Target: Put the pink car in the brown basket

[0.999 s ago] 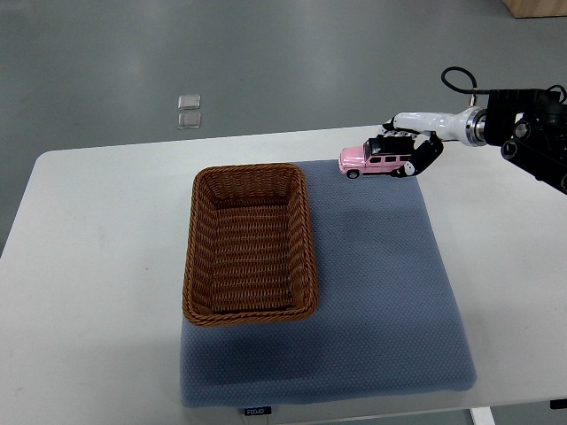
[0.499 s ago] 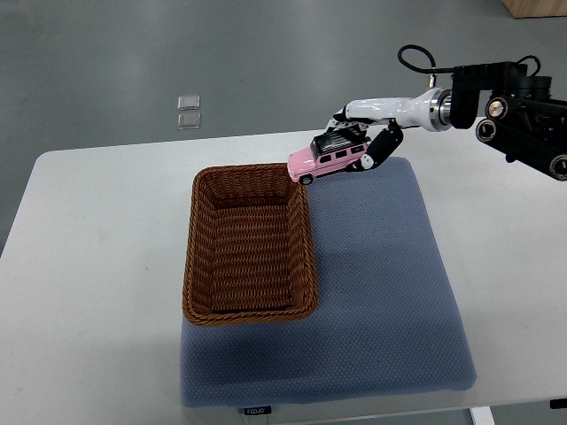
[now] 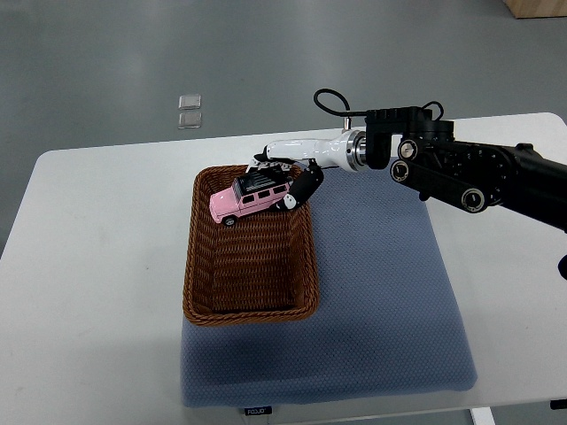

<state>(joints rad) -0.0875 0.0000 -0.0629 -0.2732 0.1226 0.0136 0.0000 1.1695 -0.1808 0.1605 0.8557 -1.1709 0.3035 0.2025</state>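
Surface (image 3: 106, 266) carrying mat (image 3: 381, 301), basket (image 3: 250, 305) on mat's left. You are reaching right hand (image 3: 288, 177) over basket's far end, fingers (image 3: 306, 186) grasping car (image 3: 251, 197). Car hanging above basket interior, apparently not resting. Remaining for you: lowering, releasing.

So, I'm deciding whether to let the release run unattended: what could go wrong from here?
The pink car is held tilted by the right hand over the brown basket's far end, so it may land on its side when dropped. It also hangs near the far rim; an early release could clip the wicker edge.
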